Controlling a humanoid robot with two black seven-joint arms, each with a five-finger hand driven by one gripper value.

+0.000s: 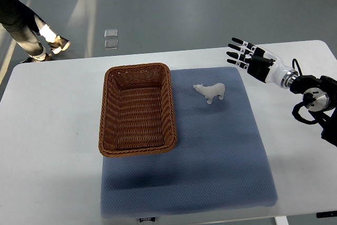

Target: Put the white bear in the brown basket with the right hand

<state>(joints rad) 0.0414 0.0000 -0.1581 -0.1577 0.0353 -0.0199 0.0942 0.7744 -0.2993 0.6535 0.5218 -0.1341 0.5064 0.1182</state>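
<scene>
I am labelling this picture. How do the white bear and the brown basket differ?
The white bear is smooth and solid; the brown basket is woven and hollow. The bear is far smaller than the basket. The bear stands wholly on the blue mat; the basket overhangs the mat's left edge. Both are apart from the right hand.

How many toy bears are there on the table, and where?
1. The white bear stands on the blue mat, just right of the brown basket and left of the right hand. The basket looks empty; no other bear shows.
</scene>
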